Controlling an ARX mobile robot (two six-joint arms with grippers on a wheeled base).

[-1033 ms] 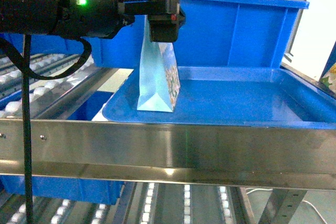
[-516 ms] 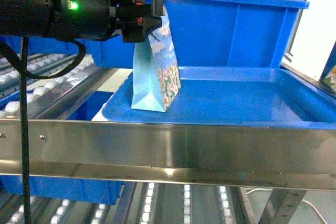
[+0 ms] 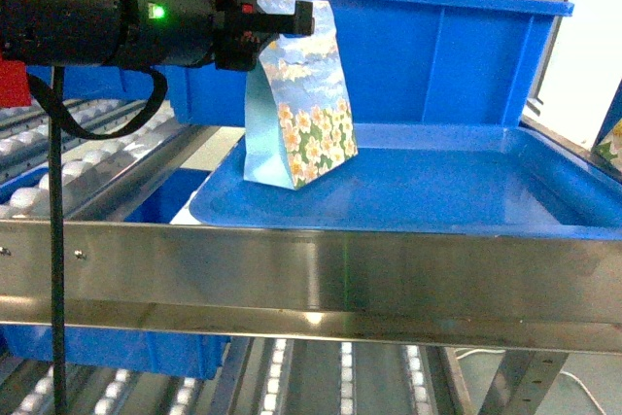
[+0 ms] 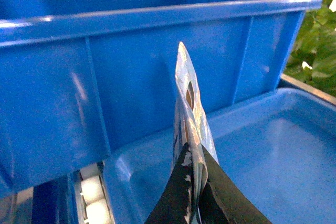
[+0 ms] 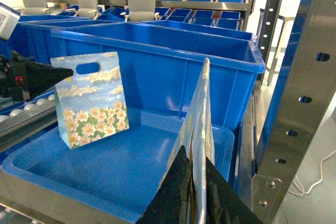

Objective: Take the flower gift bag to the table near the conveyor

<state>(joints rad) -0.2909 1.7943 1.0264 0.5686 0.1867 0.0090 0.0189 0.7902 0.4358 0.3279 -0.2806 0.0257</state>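
Flower gift bag (image 3: 296,94) hangs tilted, just clear of the blue tray (image 3: 437,191), pinched at its top edge by the left gripper (image 3: 282,21). It looks light, thin and crease-prone; the stiffer handle band seems the safest hold. The right gripper (image 5: 197,182) clamps a second, similar bag (image 5: 197,124). Behind stands a blue bin (image 3: 466,55).
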